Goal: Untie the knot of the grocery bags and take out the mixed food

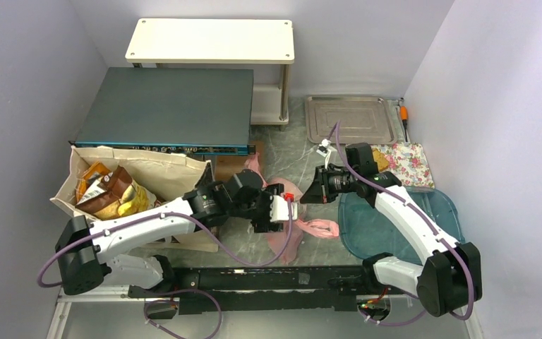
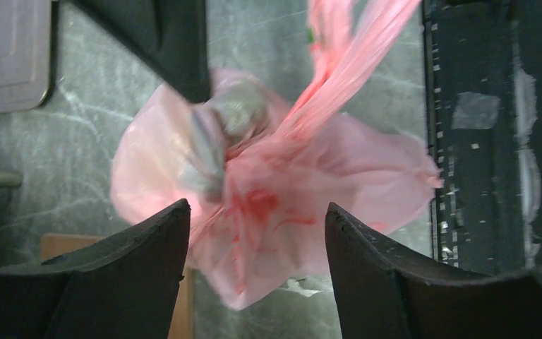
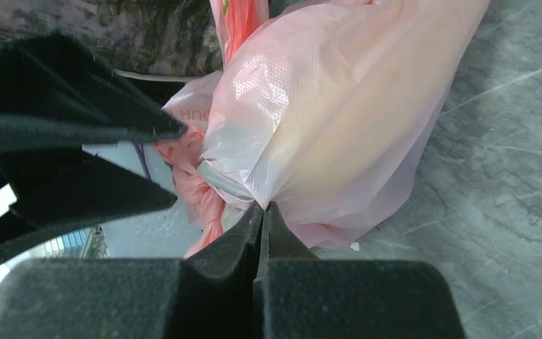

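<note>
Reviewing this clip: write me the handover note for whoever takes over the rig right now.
Left pincer: open, the pink bag ahead of its gap, not gripped.
Right pincer: shut, tips against the bag's film; a pinch cannot be confirmed.
Things: the pink bag lies on the table between the arms. The tote stands on the left side, chip bags inside.
Done: nothing visibly taken out; the pink bag looks closed round its contents.
Left: untie the knot (too blurred to make out), then empty both bags.

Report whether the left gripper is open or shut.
Open. On the left gripper the fingers stand wide apart, pink bag showing between them.
</note>
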Action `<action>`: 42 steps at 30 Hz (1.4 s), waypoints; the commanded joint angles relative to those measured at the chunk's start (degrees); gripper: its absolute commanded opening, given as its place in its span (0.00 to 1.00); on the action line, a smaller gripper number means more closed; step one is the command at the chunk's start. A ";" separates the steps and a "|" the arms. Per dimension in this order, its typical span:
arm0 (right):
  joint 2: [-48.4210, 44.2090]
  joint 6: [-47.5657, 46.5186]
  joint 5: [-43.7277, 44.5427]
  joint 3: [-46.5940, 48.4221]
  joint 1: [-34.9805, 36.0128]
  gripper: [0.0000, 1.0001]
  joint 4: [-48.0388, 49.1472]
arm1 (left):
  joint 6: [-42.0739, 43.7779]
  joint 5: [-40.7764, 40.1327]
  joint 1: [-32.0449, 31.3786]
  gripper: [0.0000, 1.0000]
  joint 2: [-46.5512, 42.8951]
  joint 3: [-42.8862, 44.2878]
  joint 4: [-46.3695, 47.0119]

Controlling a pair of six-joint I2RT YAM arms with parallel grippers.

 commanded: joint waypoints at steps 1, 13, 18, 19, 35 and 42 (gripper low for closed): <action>-0.45 0.14 -0.30 -0.52 1.04 0.00 2.29 | -4.84 -0.74 -4.42 0.72 -0.35 -0.40 2.31; -2.35 0.97 2.07 -3.67 3.77 0.80 5.47 | -6.72 -13.57 -6.61 0.25 2.63 -2.52 4.60; 0.43 -1.24 4.51 -3.65 7.68 0.89 6.92 | -5.64 -12.74 -6.57 0.25 1.83 -3.14 6.75; 1.19 -1.59 5.16 -3.55 8.31 0.89 7.38 | -5.50 -12.37 -6.57 0.25 1.51 -3.32 7.13; 1.17 3.12 7.03 -2.67 9.55 0.00 13.76 | -9.24 -16.16 -5.25 0.73 -0.50 -2.34 2.38; 0.36 8.66 5.33 -2.73 9.29 0.00 14.43 | -11.85 -17.79 -5.91 0.73 5.21 -0.49 4.97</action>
